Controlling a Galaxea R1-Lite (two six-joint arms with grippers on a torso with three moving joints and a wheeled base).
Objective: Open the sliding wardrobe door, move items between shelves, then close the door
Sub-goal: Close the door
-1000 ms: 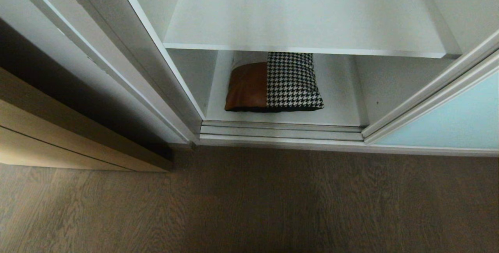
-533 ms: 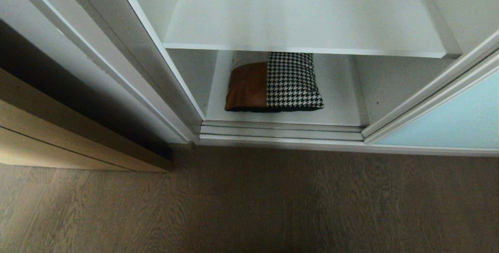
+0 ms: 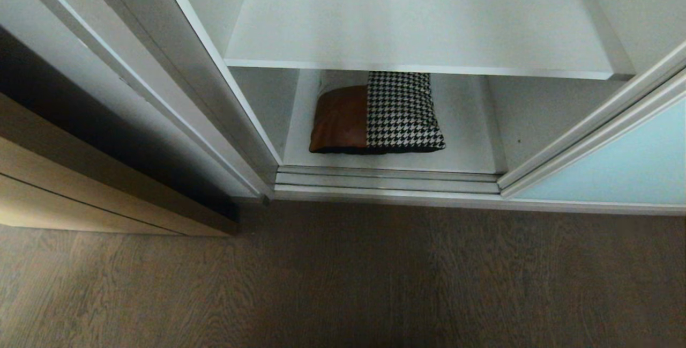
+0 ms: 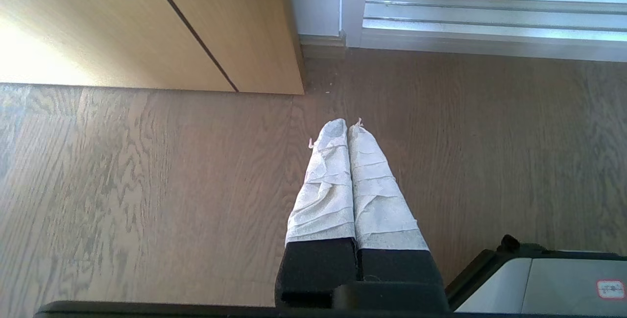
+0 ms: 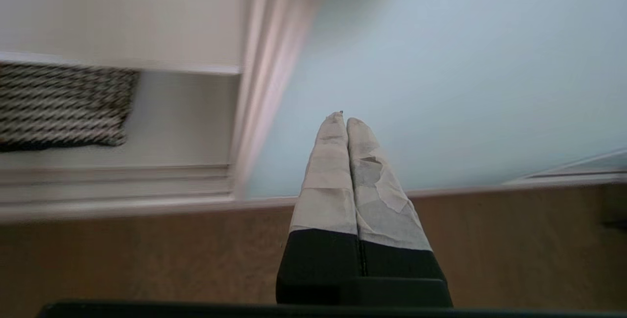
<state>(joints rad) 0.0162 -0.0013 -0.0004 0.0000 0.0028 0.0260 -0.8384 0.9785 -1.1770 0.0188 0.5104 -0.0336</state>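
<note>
Light wood cabinet at far left, on wood floor. Left gripper hangs over the floor near the cabinet corner, fingers pressed together, empty. Cushion lies flat on bottom shelf, tan leather left, houndstooth right, partly hidden under upper shelf. Sliding door at right, pale blue-green, leaves compartment open. Right gripper faces the door glass, closed, empty.

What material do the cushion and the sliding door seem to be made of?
Cushion: one half looks like smooth tan-brown leather or imitation, with a soft sheen; the other half is woven black-and-white houndstooth fabric.
Sliding door: seemingly frosted pale blue-green glass, matte, in a silvery metal-looking frame.
</note>
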